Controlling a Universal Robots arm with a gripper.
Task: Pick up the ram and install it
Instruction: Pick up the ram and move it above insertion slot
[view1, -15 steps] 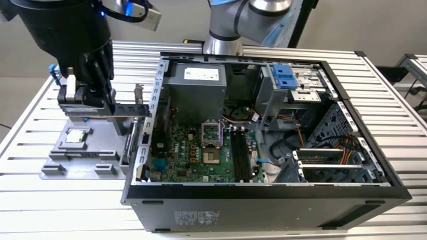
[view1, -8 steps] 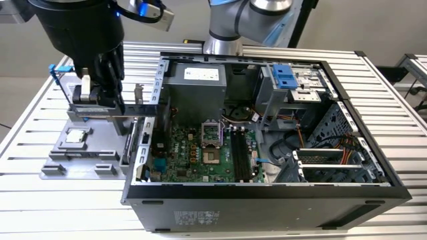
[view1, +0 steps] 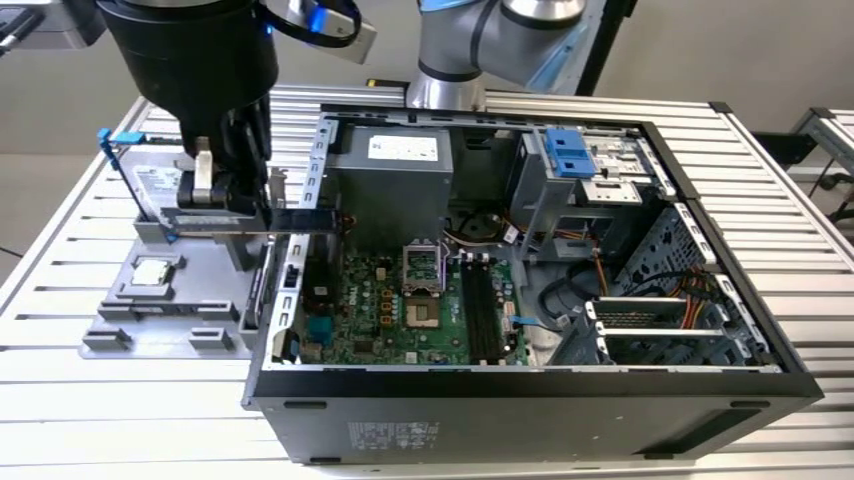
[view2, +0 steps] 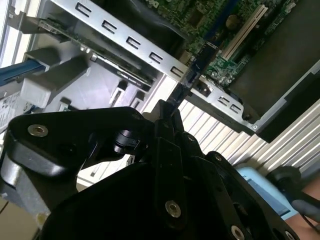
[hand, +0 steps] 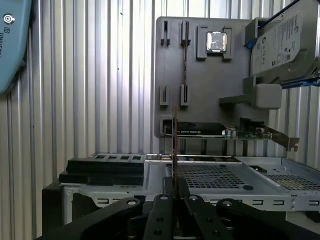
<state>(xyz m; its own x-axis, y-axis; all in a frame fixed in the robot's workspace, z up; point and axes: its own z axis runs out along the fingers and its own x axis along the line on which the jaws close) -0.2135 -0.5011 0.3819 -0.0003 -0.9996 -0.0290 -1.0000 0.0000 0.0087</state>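
Biggest risk: the ram (view1: 304, 219) hangs left of centre in the exterior view, close to the case wall (view1: 320, 160). I judge that a low pass would knock the thin stick on that metal rim.
Next risk: my jaws are closed on the ram, which juts past them toward the case (view1: 534, 385). A bump could twist it in the pinch.
Smallest risk: the memory slots (view1: 477, 305), mid-frame, are narrow and crowded, so a skewed stick could jam.
Bench (view1: 80, 400): ribbed metal, carrying everything.
Case: open, across the centre and the exterior view's right.
Motherboard (view1: 387, 300): on the case floor, lower centre.
Fixture (view1: 127, 305): grey, at the exterior view's left, beside the case.
Hard drive (hand: 282, 40): propped in the fixture.
Graphics card (hand: 220, 131): standing at the fixture's edge nearest the case.
Cables (view1: 674, 305): right of the slots, apart from them.
Processor (hand: 216, 41): seated in the fixture, well apart from the ram.
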